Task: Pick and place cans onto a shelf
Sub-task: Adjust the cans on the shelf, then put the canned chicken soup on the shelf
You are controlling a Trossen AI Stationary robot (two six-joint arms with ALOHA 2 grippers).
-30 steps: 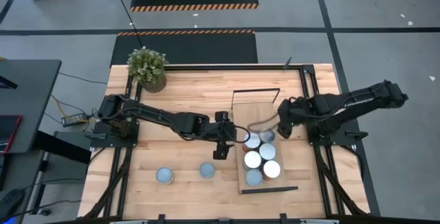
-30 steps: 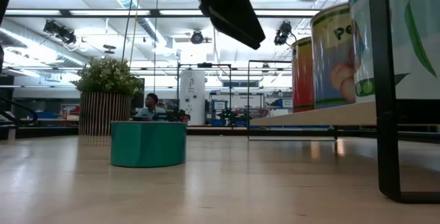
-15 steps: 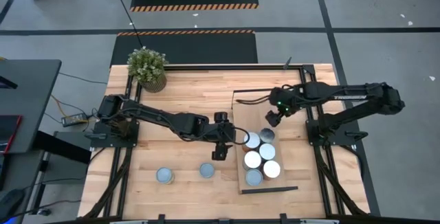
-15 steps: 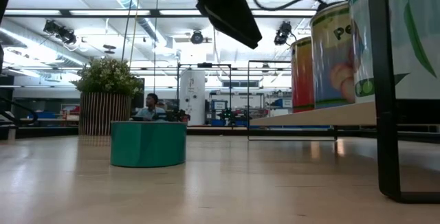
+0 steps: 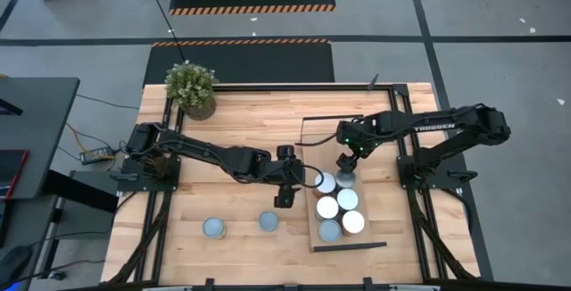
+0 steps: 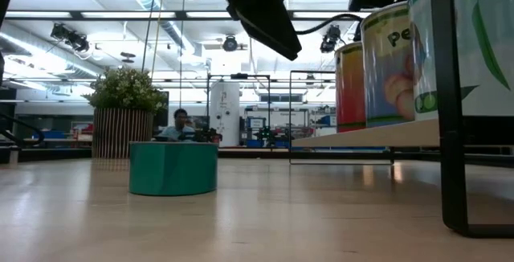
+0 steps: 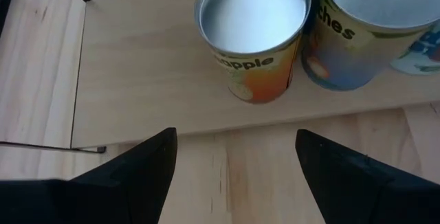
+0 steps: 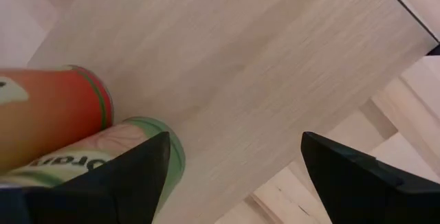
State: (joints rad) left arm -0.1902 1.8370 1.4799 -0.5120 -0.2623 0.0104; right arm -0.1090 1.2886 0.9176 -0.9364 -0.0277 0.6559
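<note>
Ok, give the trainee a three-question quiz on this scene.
1. True or false: both grippers are empty.
2. How many cans stand on the table off the shelf?
3. Which gripper hangs over the shelf? A) left gripper B) right gripper

Key: 1 true; 2 two; 3 B.
</note>
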